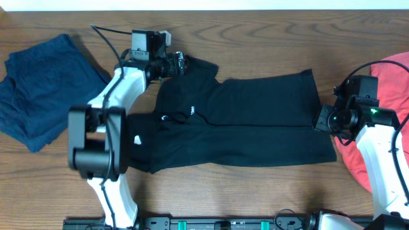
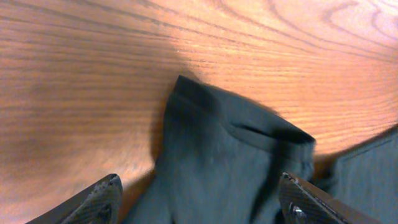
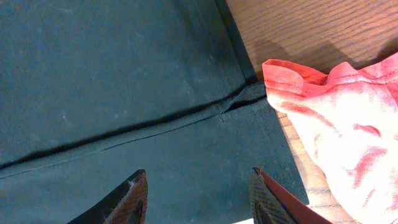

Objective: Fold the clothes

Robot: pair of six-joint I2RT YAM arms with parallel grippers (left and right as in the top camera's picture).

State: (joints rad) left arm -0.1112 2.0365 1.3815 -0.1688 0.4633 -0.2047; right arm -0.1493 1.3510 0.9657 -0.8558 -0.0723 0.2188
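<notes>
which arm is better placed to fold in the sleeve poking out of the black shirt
Left. The left gripper is open above the sleeve; the right gripper sits at the opposite hem end, by the coral-red garment.

The table (image 1: 268, 38) is seen to be polished wood with a soft sheen. The black shirt (image 1: 255, 121) is made of matt, smooth cloth, the coral-red garment (image 3: 348, 124) of mottled, crumpled cloth. A woven texture, possibly carbon fibre, is shown by the left gripper's fingers (image 2: 99, 200).
</notes>
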